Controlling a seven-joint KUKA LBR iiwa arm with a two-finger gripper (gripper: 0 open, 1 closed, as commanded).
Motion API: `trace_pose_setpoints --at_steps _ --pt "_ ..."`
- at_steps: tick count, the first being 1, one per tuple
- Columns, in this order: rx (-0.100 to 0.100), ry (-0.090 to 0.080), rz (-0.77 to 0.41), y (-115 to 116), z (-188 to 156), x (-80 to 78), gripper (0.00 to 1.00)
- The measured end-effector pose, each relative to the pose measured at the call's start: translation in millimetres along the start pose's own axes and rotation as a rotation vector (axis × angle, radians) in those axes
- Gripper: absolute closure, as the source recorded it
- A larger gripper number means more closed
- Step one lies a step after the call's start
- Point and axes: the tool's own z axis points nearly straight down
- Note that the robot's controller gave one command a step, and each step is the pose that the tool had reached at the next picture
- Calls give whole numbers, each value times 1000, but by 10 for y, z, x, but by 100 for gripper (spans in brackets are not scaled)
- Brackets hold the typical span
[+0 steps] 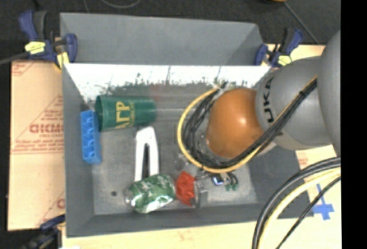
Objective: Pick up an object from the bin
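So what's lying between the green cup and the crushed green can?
A white U-shaped piece lies between the green cup and the crushed green can, in the camera view.

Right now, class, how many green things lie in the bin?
2: a green cup on its side near the back left, and a crushed green can at the front, beside a red thing. The arm may hide more.

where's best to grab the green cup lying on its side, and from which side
Probably mid-body on the green cup, coming from straight above and closing across its width. It lies on its side, length running left to right, so the round wall is exposed on top; the blue block crowds its wider left end.
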Motion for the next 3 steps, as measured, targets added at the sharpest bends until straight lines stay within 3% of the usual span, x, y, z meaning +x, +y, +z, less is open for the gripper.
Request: trace_pose_setpoints --at_steps 1,2,3 --pt "-2 -12 107 62 208 117 100" --pt "-2 -12 107 62 208 117 100" --pt "-1 -3 112 19 -1186 89 100"
